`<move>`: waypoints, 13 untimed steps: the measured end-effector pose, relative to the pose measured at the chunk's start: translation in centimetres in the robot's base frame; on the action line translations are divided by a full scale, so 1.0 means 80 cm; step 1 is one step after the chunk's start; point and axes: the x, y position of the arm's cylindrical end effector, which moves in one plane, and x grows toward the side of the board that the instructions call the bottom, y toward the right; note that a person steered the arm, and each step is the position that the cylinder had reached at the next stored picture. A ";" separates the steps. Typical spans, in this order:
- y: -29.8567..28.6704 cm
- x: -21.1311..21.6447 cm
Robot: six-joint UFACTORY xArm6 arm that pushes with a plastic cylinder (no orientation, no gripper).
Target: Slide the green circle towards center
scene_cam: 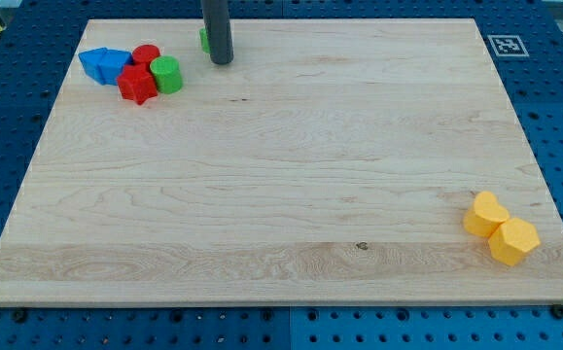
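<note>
The green circle [166, 74] sits near the view's top left on the wooden board [281, 194], touching a red star-like block [136, 85] on its left. A red circle [146, 55] lies just above them. My tip [221, 61] rests on the board to the right of the green circle, about a block's width away. A second green block [204, 40] is mostly hidden behind the rod, its shape not clear.
Two blue blocks [104, 65] lie at the far left of the cluster. Two yellow blocks, a heart-like one [484, 214] and a hexagon [513, 241], sit at the view's bottom right. A marker tag [505, 44] is at the top right corner.
</note>
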 end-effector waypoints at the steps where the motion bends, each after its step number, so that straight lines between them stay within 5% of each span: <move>1: -0.018 0.000; 4: -0.085 0.007; 6: -0.025 0.142; 8: 0.052 0.176; 9: 0.060 0.175; 11: -0.016 0.320; 12: -0.062 0.333; 13: -0.063 0.253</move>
